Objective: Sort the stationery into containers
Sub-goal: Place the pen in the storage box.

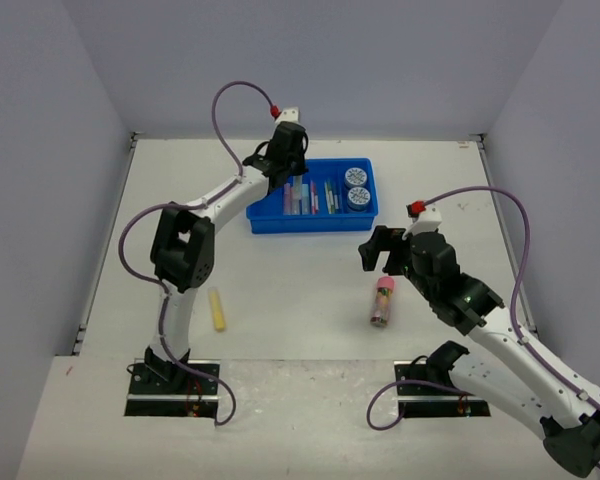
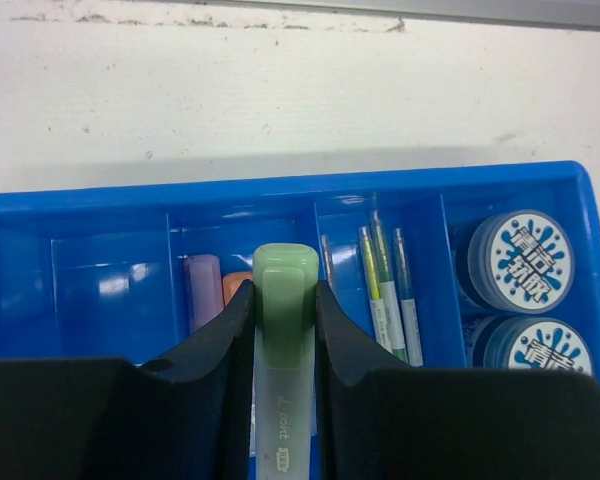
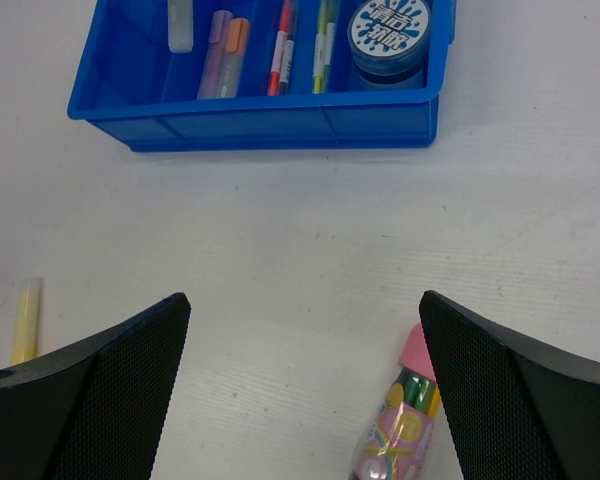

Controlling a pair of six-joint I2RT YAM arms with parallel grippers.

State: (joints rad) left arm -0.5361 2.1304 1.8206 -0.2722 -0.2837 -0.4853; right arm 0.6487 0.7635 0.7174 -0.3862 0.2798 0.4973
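On the surface [image 1: 300, 290], the tray [image 2: 280, 185] sits under the left hand [image 2: 285, 288] and well ahead of the right hand [image 3: 305, 300], which gapes wide, empty. The pink tube [image 3: 398, 432] lies beside its right finger, long axis roughly toward the tray; likely light, prone to roll, so grip mid-body. The left hand pinches a green marker [image 2: 283, 350], stiff and slick, cap pointing past the fingertips toward the tray's far wall.

white table [image 1: 300, 285], grey walls [image 1: 310, 60]

I see tray [image 1: 310, 227] at 12 o'clock on surface [image 1: 300, 280], discs [image 1: 358, 198] in its 3 o'clock end; lone marker [image 1: 218, 309] at 8, tube [image 1: 383, 303] at 4.
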